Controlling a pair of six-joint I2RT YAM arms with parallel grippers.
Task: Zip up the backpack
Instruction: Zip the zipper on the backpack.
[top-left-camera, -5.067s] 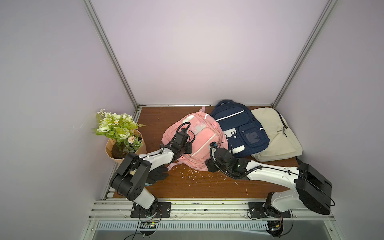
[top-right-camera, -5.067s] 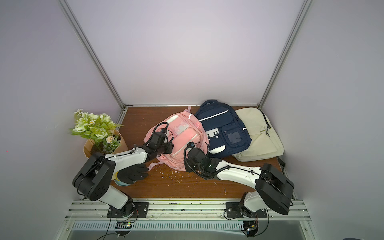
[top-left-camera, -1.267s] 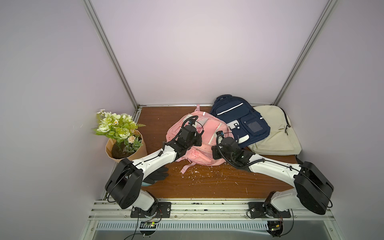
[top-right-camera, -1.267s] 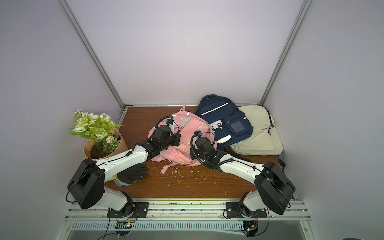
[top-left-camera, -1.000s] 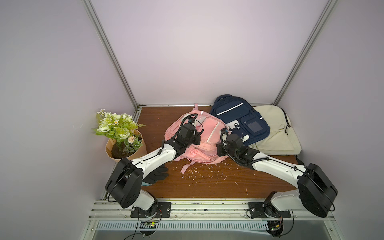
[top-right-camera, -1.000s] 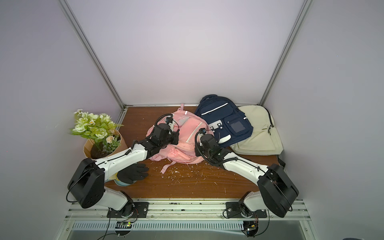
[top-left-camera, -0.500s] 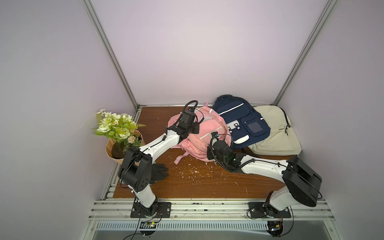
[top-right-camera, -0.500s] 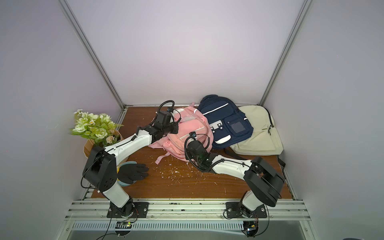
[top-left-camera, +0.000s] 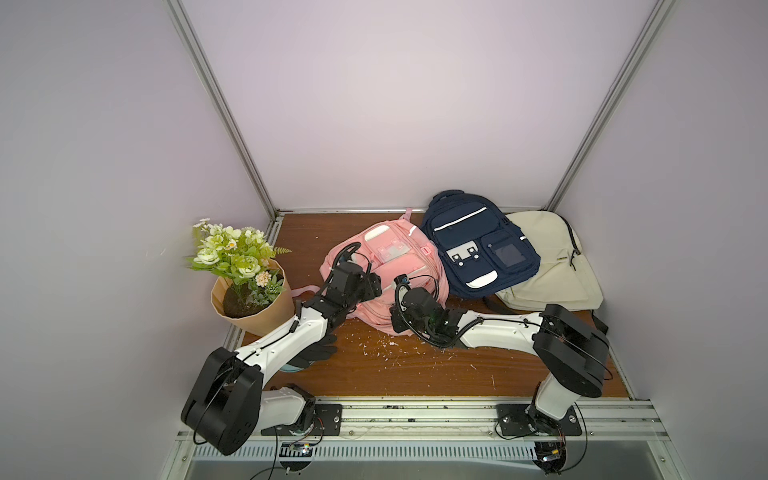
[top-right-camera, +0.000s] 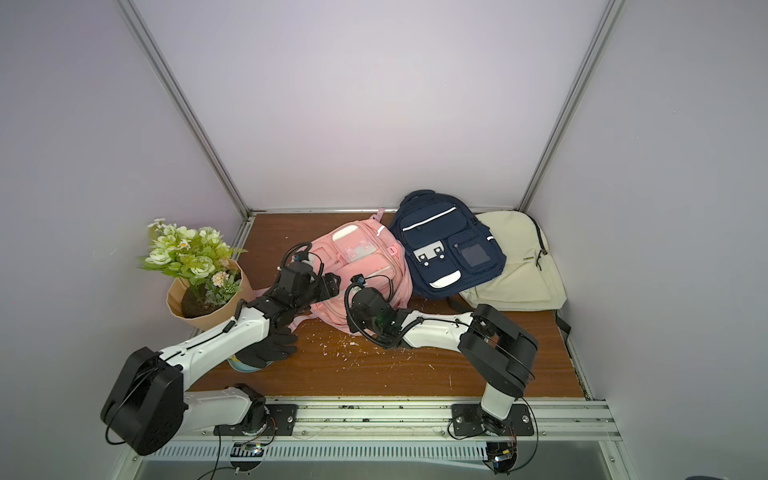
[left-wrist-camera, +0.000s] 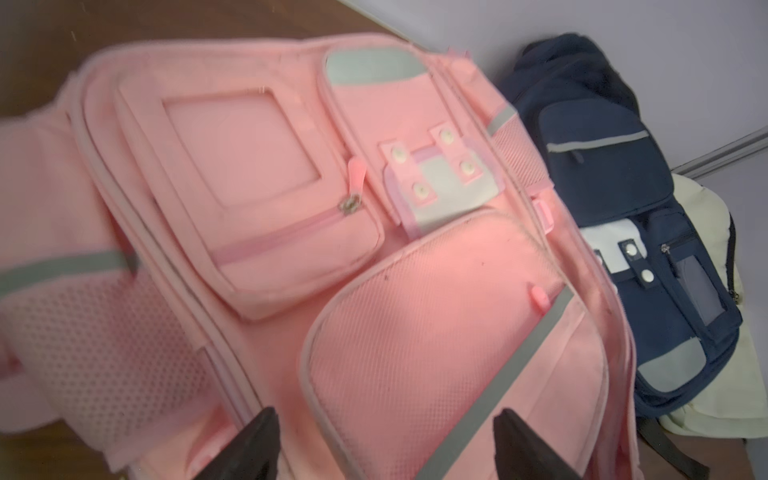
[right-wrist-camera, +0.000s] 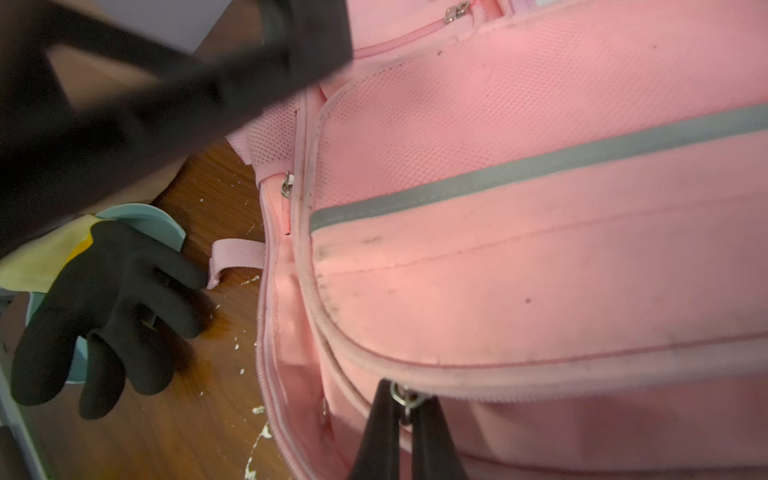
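Pink fabric backpack (top-left-camera: 382, 249) lies front-up mid-counter, between a paper-wrapped flower pot (top-left-camera: 249, 309) and a navy backpack (top-left-camera: 478, 241), touching the navy one.

Hard to see: both sets of jaws sit hidden under the wrists in both top views, and the left wrist view is blurred. Right jaws are clamped on the metal zipper pull (right-wrist-camera: 405, 401) at the bag's near edge, only their tips in frame. Left jaws are spread wide over the pink mesh pocket (left-wrist-camera: 415, 332), only the fingertips in frame, nothing between them.

Cream canvas backpack (top-left-camera: 552, 266) is partly under the navy one. Black rubber glove (right-wrist-camera: 116, 311) lies on a teal dish (right-wrist-camera: 141, 216); in the top views the left arm (top-left-camera: 291, 336) covers half of both.

Brown wood counter (top-left-camera: 415, 374), white flecks (top-left-camera: 382, 345) scattered before the pink bag. Pale lilac walls (top-left-camera: 395, 104) on three sides, aluminium rail (top-left-camera: 415, 411) along the front.

Bags fill the back right. Open counter is the back left and the front strip; the right arm (top-left-camera: 498, 334) lies low across it.
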